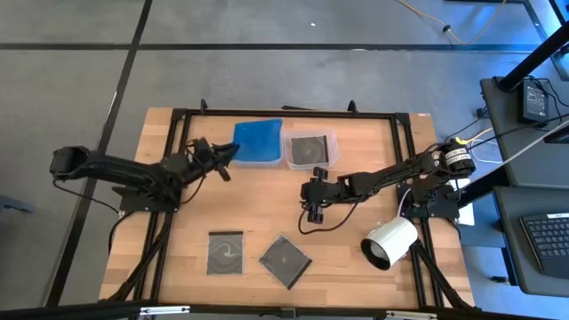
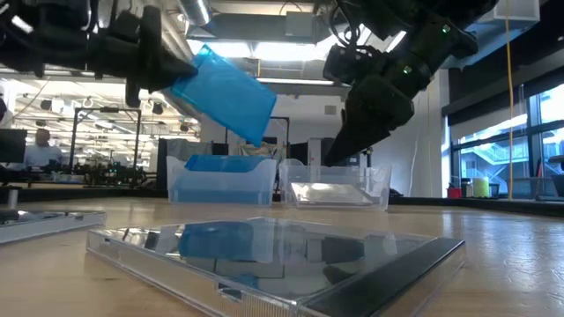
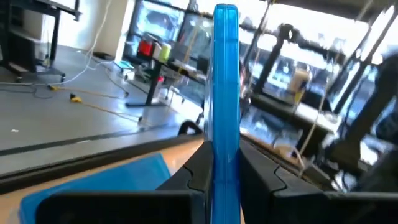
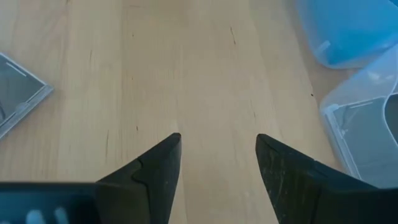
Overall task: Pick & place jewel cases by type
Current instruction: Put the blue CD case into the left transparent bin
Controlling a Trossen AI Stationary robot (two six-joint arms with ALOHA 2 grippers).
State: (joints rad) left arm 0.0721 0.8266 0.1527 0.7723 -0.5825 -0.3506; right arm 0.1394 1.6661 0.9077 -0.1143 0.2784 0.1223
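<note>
- Two dark jewel cases lie flat on the table toward 6 o'clock in the high view: one square to the table edge [image 1: 225,252], the other turned like a diamond [image 1: 284,260] just beside it at 3 o'clock.
- One blue jewel case [image 2: 224,94] is up in the air, pinched edge-on and tilted in the left gripper [image 3: 225,177], whose fingers press on both flat faces.
- From that gripper, the blue-filled tub [image 1: 259,143] lies at about 2 o'clock, very near; the case's free end already points that way, over the tub's near rim. I judge the drop into it is the step in hand.
- Beside it at 3 o'clock, touching, stands the clear tub [image 1: 310,149] with a dark case inside.
- The right gripper [image 4: 217,158] hangs over bare wood near the table's middle, fingers spread and holding nothing.
- For the right gripper, the diamond-turned case lies at about 7 o'clock, and this arm is the nearer one for either dark case.
- A white cylinder [image 1: 389,242] rests at 4 o'clock from the right gripper, off its likely path; nothing stands between the left gripper and the blue tub.
</note>
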